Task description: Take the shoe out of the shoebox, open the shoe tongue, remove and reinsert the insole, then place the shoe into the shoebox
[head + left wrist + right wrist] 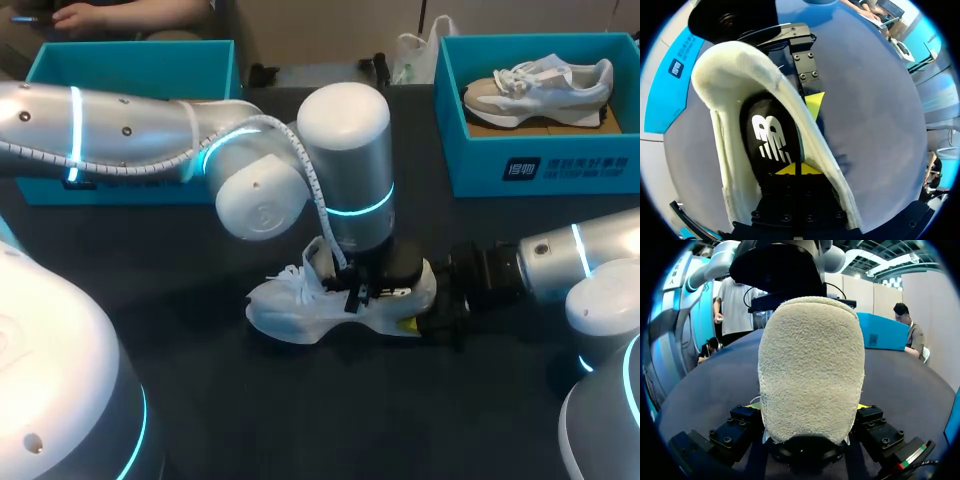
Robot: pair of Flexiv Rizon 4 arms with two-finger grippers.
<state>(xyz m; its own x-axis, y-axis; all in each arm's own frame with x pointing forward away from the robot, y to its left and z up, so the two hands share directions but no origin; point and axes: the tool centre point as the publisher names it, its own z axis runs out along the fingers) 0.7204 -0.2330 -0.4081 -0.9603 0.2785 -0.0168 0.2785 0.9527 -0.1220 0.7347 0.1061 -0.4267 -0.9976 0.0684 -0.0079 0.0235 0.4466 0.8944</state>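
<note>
A white and beige shoe lies on the dark table with its toe to the left. My left gripper reaches down into the shoe's opening. Its yellow tips are pressed together on the black insole, which bears a white logo. Whether they pinch the insole I cannot tell. My right gripper comes in from the right and clasps the beige heel from both sides. One of its yellow fingers lies against the shoe's outer wall.
A blue shoebox at the back right holds a second shoe. Another blue box stands at the back left, behind my left arm. A white plastic bag sits at the far edge.
</note>
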